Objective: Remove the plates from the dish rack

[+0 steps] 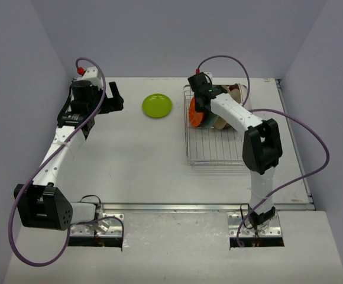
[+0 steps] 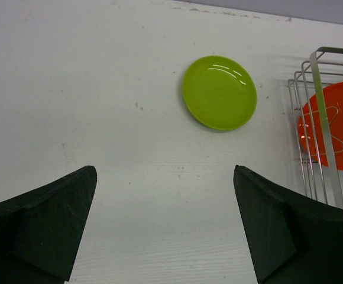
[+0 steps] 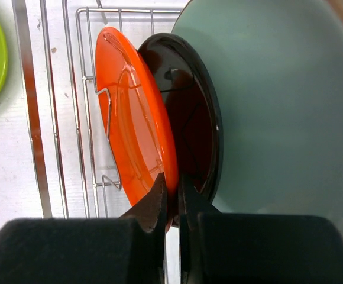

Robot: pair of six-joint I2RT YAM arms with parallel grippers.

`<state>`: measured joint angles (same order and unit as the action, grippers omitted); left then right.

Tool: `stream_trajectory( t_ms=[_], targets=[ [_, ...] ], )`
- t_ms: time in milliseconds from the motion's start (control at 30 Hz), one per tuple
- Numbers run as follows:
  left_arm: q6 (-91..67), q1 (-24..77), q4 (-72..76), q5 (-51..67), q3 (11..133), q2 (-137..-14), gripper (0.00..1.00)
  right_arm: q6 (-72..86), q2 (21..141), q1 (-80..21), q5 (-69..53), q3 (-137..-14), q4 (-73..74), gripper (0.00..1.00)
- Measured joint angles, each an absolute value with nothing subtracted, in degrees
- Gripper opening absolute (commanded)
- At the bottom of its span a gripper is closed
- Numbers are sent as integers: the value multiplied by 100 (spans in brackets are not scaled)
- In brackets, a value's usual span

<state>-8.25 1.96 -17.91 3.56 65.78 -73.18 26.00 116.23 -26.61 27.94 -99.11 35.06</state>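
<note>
The silver wire dish rack [image 1: 214, 151] stands on the right half of the table, with plates upright at its far end. An orange plate [image 3: 133, 127] is the leftmost one, a black plate [image 3: 192, 124] leans behind it, and a pale teal plate [image 3: 278, 106] fills the right of the right wrist view. My right gripper [image 3: 171, 180] is shut on the orange plate's rim [image 1: 193, 112]. A lime green plate [image 1: 157, 105] lies flat on the table left of the rack. My left gripper [image 1: 113, 96] hovers open to that plate's left, its fingers [image 2: 59, 225] wide apart over bare table.
More plates, cream and brown-rimmed [image 1: 233, 92], stand deeper in the rack behind my right arm. The rack's near rows of prongs [image 1: 216, 142] hold nothing. The table's right edge [image 1: 295, 148] runs close to the rack. A purple cable [image 1: 313, 142] loops beside it.
</note>
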Motion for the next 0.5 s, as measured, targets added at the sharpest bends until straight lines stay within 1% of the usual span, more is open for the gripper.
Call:
stream_trajectory(
  t_ms=[267,400,433,500],
  targets=[
    [-843,196,-1919,278,6703,-7365,100,2092,10890,-2738,3208,-9909,3475,0],
    [-823,193,-1977,267,6869,-7376,100,1908,10351,-2785,3109,-9909,3326,0],
    [-804,186,-1987,325,6917,-7376,99,1842,10207,-2802,3039,-9906,3266,0],
    [-760,153,-1989,593,6993,-7376,89,1720,9888,-2827,2635,-9862,3148,0]
  ],
)
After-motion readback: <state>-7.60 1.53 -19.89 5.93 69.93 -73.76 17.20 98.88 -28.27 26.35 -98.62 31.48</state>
